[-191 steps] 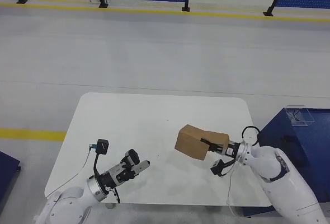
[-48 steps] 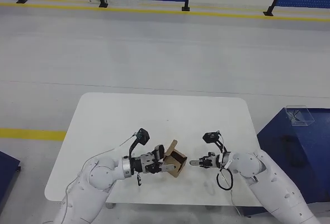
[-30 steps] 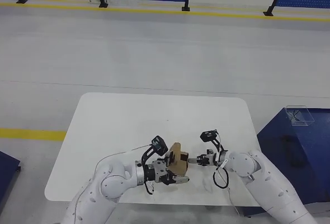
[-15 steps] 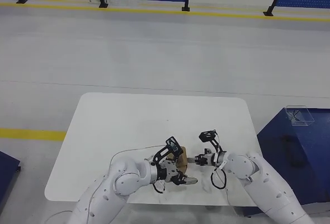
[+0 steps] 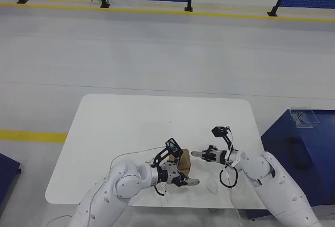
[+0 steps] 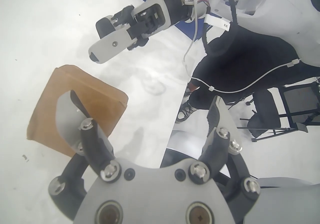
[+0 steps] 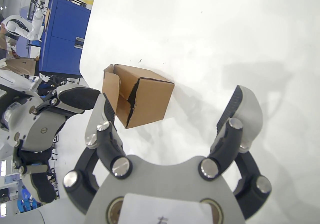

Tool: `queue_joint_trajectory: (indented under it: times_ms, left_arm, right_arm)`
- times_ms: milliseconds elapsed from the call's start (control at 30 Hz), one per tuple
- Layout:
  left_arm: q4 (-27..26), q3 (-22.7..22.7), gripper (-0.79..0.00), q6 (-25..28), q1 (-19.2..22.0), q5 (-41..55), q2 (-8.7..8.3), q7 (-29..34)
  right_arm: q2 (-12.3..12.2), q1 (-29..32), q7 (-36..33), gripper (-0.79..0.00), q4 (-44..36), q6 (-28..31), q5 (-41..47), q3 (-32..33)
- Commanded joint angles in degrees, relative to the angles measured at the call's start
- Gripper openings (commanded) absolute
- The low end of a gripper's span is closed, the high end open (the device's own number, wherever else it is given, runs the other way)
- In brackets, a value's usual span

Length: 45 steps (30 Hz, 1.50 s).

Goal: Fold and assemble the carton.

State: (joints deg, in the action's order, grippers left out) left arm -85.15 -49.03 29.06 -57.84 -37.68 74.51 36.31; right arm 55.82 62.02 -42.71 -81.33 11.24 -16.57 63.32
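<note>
The box (image 5: 184,160) sits near the front edge of the table (image 5: 128,119), between the two arms. It already has its box shape. One end looks folded in, but a flap sticks out. The left pincer (image 6: 140,101) and right pincer (image 7: 172,97) are spread apart, holding nothing.

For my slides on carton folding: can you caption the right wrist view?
Open right tool facing the brown carton on the white table, an end flap sticking out.
</note>
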Motion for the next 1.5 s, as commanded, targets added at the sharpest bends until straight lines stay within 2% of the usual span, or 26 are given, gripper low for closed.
queue_joint_trajectory:
  times_ms: [0, 500, 1233, 1467]
  left_arm:
    - [-0.25, -0.13, 0.0, -0.03, -0.3, -0.02, -0.08, -0.1]
    - [-0.35, 0.0, 0.0, 0.26, -0.64, 0.55, -0.3, 0.03]
    - [2.26, 1.65, 0.0, -1.21, 0.84, 0.71, 0.07, 0.93]
    - [2.02, 1.52, 0.0, -1.47, 0.4, 0.51, -0.03, 0.58]
  right_arm:
    - [0.21, -0.03, 0.48, 0.0, -0.33, -0.57, -0.63, -0.73]
    - [1.79, -2.49, 1.82, 0.0, 2.9, -1.88, -3.35, -4.39]
    - [3.5, -4.72, 1.34, 0.0, 6.82, -1.32, -4.84, -7.03]
    - [3.8, -4.48, 2.58, 0.0, 5.19, -1.19, -1.1, -5.57]
